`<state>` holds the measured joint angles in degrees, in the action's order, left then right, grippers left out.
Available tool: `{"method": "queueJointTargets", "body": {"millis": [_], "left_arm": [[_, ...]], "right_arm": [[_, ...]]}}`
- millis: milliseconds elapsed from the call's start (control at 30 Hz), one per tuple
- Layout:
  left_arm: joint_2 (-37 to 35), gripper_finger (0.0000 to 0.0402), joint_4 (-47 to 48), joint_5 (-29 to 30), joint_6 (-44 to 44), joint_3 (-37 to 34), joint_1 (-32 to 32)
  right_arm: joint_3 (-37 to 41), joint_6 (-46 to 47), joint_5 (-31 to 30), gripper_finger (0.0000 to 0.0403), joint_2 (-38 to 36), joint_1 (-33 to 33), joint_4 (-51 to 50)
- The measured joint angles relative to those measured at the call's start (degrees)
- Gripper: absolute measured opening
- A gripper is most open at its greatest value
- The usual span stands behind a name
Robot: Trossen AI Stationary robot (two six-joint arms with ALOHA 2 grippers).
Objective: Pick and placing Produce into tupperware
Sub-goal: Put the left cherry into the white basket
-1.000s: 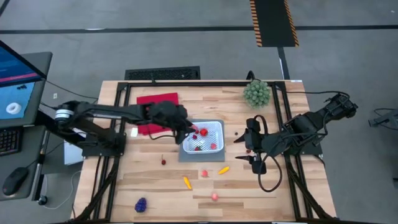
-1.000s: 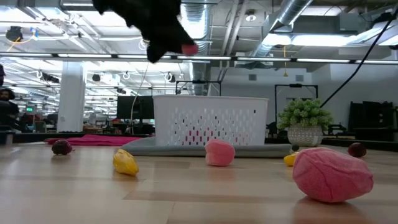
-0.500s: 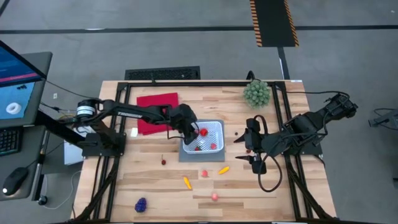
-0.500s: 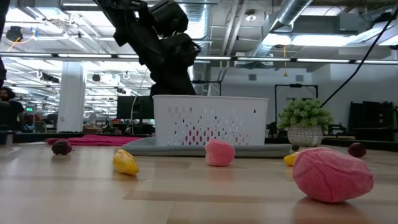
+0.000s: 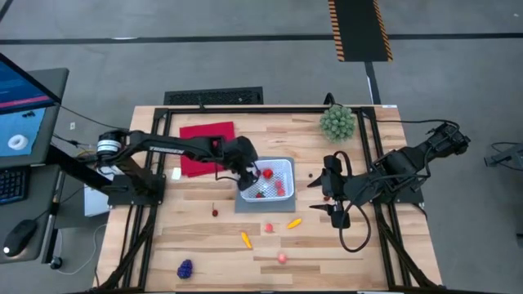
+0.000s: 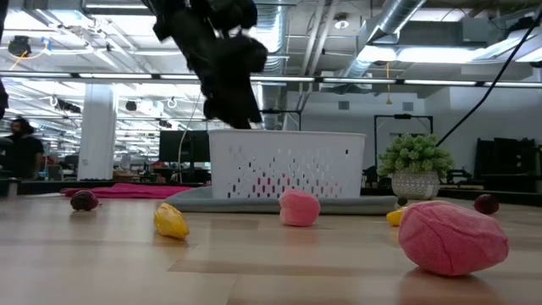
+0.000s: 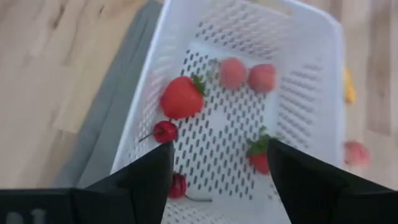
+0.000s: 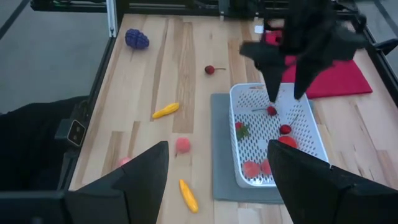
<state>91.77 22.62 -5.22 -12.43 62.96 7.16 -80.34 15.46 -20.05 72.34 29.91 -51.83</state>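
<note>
My left pincer [image 5: 248, 174] is hovering open over the tupperware's [image 5: 286, 168] left side, gripping nothing. The tupperware is sitting on a grey mat [image 5: 242, 203] near the surface's [image 5: 196, 237] middle, holding red produce: a strawberry [image 7: 181, 98], cherries and more. Other pieces are lying toward the near edge: two pink ones [image 5: 268, 228], two yellow-orange ones, and grapes [image 5: 185, 268] by the near left corner. My right pincer [image 5: 324, 196] is waiting open, right of the tupperware.

Red cloth [image 5: 206, 144] flat near desk's [image 5: 196, 237] far edge; green spiky plant [image 5: 337, 122] at far corner; grey mat [image 5: 245, 204] mid-desk.
</note>
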Motion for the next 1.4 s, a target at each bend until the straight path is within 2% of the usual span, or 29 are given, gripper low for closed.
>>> {"method": "queueJointTargets", "body": {"millis": [167,367,467,733,1067,1400], "left_arm": [[-6.5,0.0249,8.8,5.3,0.1,1.9,-3.4],[-12.1,0.0249,22.7,9.1,-10.2,2.0,-8.7],[-12.7,0.0249,25.9,12.2,-13.3,2.0,-12.0],[-12.5,0.0249,31.8,13.0,-21.5,0.6,-19.2],[-12.0,0.0249,29.7,13.4,-29.6,-6.4,-26.9],[-12.0,0.0249,20.2,11.5,-31.0,-14.2,-28.0]], "right_arm": [[0.0,0.0,0.0,0.0295,0.0,0.0,-0.2],[0.0,0.2,0.0,0.0295,0.0,0.0,-0.4],[0.0,0.2,0.0,0.0295,0.0,0.0,-0.4],[0.0,0.6,0.3,0.0295,0.0,0.1,-0.5],[0.0,1.1,0.5,0.0295,0.0,0.6,-1.3],[0.0,2.1,0.5,0.0295,0.0,0.9,-1.3]]}}
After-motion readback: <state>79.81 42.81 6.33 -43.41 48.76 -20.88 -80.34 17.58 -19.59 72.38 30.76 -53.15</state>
